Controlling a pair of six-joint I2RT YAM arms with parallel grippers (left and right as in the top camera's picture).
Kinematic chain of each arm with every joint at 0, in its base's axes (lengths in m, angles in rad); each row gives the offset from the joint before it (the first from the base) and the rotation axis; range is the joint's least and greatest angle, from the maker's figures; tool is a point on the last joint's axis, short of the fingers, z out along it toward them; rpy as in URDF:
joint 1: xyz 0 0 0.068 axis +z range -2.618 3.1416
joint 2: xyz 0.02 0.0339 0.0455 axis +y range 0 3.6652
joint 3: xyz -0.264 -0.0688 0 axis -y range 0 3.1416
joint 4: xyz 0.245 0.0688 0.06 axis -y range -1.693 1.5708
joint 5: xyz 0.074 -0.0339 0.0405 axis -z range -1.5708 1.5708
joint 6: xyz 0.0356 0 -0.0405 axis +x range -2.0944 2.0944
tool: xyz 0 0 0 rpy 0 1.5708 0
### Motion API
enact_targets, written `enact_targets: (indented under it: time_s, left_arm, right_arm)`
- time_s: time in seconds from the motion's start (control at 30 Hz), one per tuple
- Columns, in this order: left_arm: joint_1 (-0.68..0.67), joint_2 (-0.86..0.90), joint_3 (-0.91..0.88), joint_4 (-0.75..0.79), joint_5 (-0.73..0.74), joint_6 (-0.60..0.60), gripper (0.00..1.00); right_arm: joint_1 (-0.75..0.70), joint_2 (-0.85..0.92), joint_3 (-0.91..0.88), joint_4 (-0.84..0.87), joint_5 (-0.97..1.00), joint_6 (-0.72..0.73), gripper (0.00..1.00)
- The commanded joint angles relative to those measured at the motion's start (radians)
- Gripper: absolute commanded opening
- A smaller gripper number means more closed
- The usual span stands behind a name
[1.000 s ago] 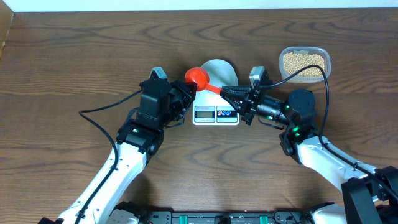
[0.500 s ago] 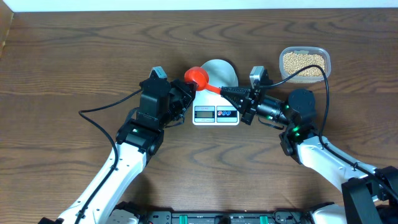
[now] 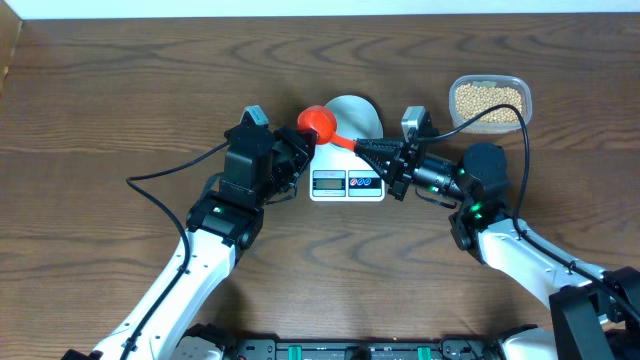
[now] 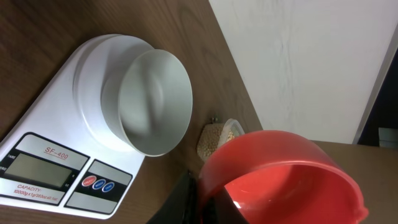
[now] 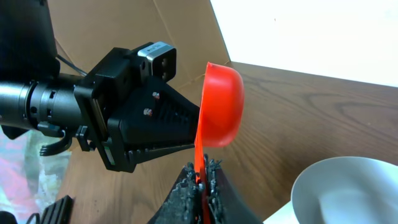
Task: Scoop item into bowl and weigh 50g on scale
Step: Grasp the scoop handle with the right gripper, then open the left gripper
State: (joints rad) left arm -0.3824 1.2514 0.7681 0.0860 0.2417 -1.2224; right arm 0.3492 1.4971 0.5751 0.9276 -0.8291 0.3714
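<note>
The white scale [image 3: 347, 184] lies at mid-table with the pale bowl [image 3: 356, 114] standing on its far end. In the left wrist view the bowl [image 4: 155, 102] is empty. A red scoop [image 3: 317, 123] hangs just left of the bowl, and its cup [image 4: 292, 168] looks empty. My right gripper [image 3: 362, 147] is shut on the scoop's handle [image 5: 200, 155]. My left gripper [image 3: 303, 150] pinches the wall of the scoop's cup, with one finger outside and one inside [image 4: 202, 199]. The tan beans [image 3: 488, 98] lie in a clear tub at the far right.
The clear tub [image 3: 522, 100] sits behind my right arm. It also shows small past the bowl in the left wrist view [image 4: 231, 124]. A cable [image 3: 170, 172] runs left from my left arm. A white wall borders the table's far edge [image 3: 320, 8].
</note>
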Motion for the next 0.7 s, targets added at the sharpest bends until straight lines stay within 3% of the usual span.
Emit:
enact_targets:
  time_s: [0.0, 0.5, 0.67]
  left_arm:
    - [-0.003, 0.003, 0.018, 0.006, 0.009, 0.021, 0.07]
    - [-0.003, 0.003, 0.018, 0.006, 0.009, 0.021, 0.07]
    - [-0.003, 0.003, 0.018, 0.006, 0.009, 0.021, 0.07]
  right_arm:
    - [0.006, 0.007, 0.019, 0.0, 0.003, -0.005, 0.05]
    - [0.006, 0.007, 0.019, -0.001, -0.001, -0.005, 0.09]
    - [0.006, 0.007, 0.019, -0.002, -0.001, -0.005, 0.06]
